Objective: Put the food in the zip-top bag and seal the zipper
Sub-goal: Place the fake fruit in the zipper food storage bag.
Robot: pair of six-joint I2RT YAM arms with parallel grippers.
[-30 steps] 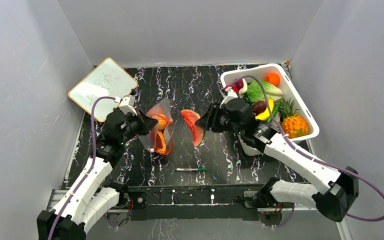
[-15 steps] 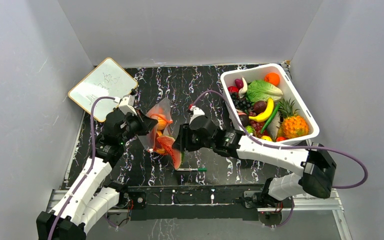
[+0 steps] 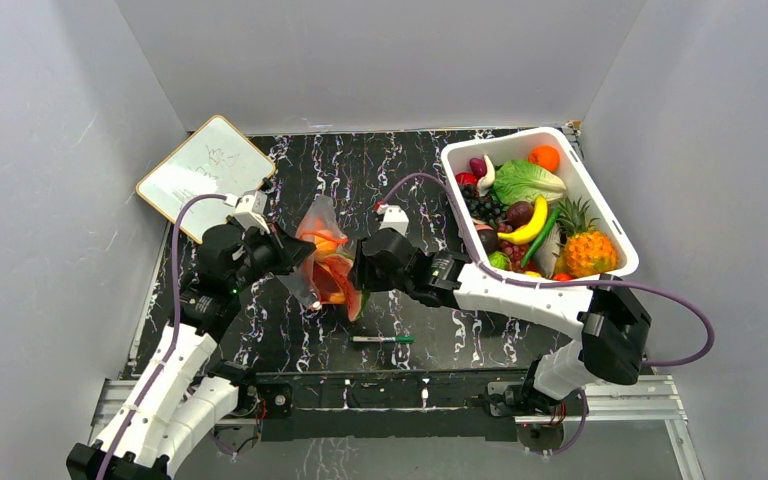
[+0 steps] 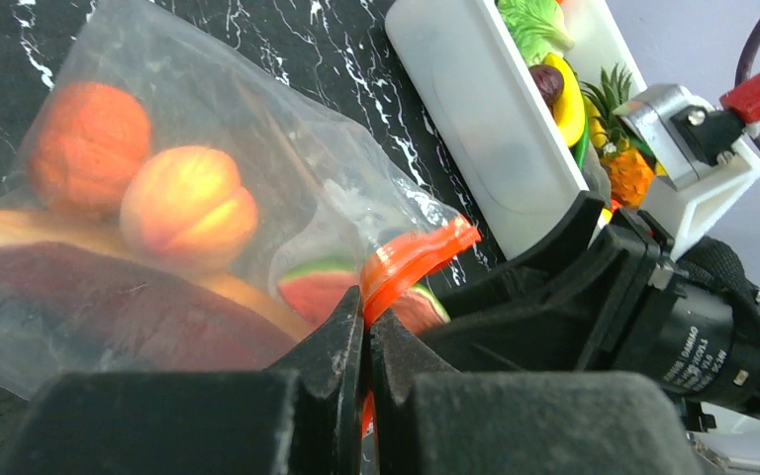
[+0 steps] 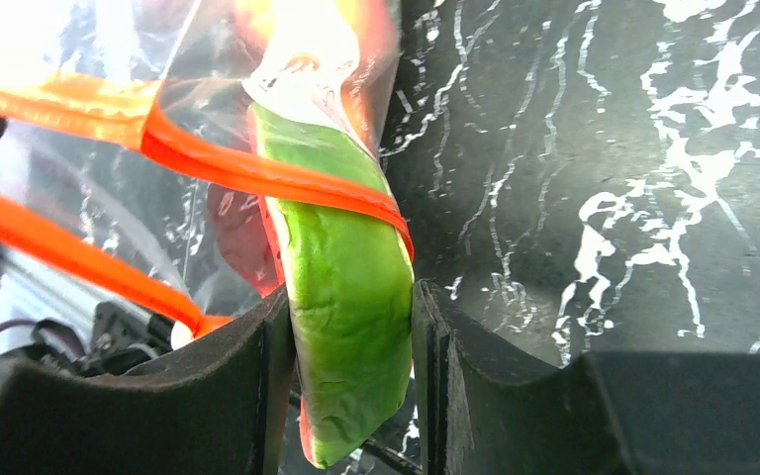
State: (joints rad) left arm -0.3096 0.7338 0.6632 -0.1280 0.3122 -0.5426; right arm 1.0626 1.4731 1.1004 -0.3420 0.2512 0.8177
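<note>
The left tool (image 4: 366, 332) is pinched fully closed on the orange-red zipper (image 4: 416, 259) of the zip-top bag (image 4: 257, 148), which sits left of centre over the bench (image 3: 400, 170) with two round orange fruits (image 4: 188, 208) inside. The right tool (image 5: 348, 307), partly open, clamps a watermelon slice (image 5: 341, 228) across its green rind, its upper end lying inside the bag's mouth between the zipper strips.
</note>
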